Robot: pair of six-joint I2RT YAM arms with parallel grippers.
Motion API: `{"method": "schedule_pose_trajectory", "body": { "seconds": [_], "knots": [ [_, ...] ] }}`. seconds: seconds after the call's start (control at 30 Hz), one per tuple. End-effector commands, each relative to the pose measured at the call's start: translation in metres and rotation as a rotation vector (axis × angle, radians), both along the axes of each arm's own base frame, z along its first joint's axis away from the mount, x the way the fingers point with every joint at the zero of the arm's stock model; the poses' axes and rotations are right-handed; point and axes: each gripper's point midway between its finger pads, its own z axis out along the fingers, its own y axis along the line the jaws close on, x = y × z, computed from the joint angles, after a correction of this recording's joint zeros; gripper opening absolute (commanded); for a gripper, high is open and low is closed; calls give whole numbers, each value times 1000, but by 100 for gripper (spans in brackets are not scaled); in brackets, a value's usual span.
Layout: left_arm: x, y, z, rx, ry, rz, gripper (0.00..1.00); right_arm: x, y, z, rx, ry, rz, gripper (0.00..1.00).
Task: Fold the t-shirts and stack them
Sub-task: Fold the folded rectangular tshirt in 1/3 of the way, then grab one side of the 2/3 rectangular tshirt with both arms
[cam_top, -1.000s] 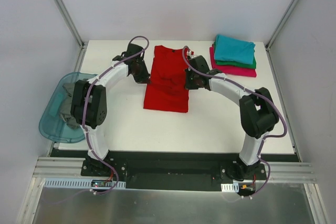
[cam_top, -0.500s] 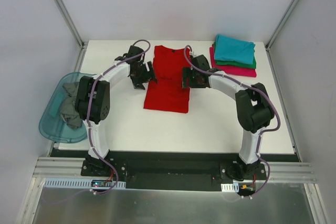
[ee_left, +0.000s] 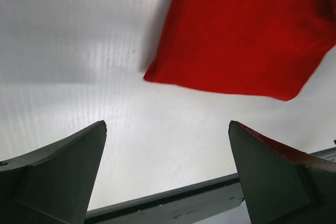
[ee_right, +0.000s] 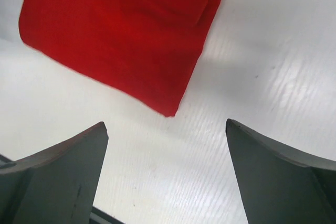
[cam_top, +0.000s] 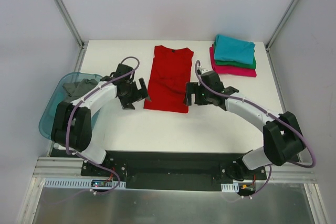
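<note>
I see left gripper (cam_top: 135, 95) wide open, empty | right gripper (cam_top: 189, 95) wide open, empty (both just beside the red t-shirt (cam_top: 169, 80) lying on the table (cam_top: 220, 124)) | blue plastic tub (cam_top: 48, 125) holds a dark grey t-shirt (cam_top: 79, 85)

We see both arms stretched forward, elbows out, wrists angled inward. The left gripper (cam_top: 134, 92) and right gripper (cam_top: 191, 94) both show jaws spread wide.

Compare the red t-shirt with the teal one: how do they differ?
The red t-shirt is a narrow strip; the teal t-shirt is a compact rectangle. The red one lies alone on the table; the teal one tops a stack, over a green shirt and a pink shirt. Both are plain; neither is held.
</note>
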Motion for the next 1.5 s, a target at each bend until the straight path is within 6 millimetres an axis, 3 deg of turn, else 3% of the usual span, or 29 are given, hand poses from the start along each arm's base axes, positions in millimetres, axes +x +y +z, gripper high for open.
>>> {"method": "schedule_pose_trajectory", "body": {
  "seconds": [0.0,0.17,0.27,0.3,0.33,0.47,0.6,0.7,0.77,0.87,0.93,1.07,1.13,1.27,1.47],
  "knots": [
    [-29,10,-20,13,79,37,99,-21,31,3,92,1,118,96],
    [-35,9,-24,7,91,28,99,0,69,3,117,3,182,96],
    [-39,13,-28,24,95,36,99,19,85,-20,94,48,179,96],
    [-39,14,-28,26,94,38,99,29,91,-19,92,38,173,96],
    [-40,15,-29,32,95,37,99,35,91,-31,66,50,166,96],
    [-42,13,-30,24,102,32,99,83,90,-37,-4,49,129,96],
    [-41,13,-29,22,99,30,99,143,73,-22,-111,-36,60,96],
    [-38,13,-27,23,94,36,99,164,68,13,-137,-108,69,96],
    [-34,13,-27,30,89,41,99,159,69,36,-125,-156,120,96],
    [-25,9,-24,18,84,40,97,122,62,50,-122,-220,241,96],
    [-17,8,-26,24,86,54,92,96,53,48,-131,-285,328,96],
    [-3,3,-30,17,99,71,78,28,41,22,-161,-344,582,96],
    [5,3,-34,29,106,79,69,7,37,10,-167,-330,667,96],
    [7,-3,-46,16,149,69,47,-10,33,-9,-186,-283,747,96],
    [-1,0,-69,43,220,82,40,-14,38,-21,-264,-298,825,96]
  ]
}}
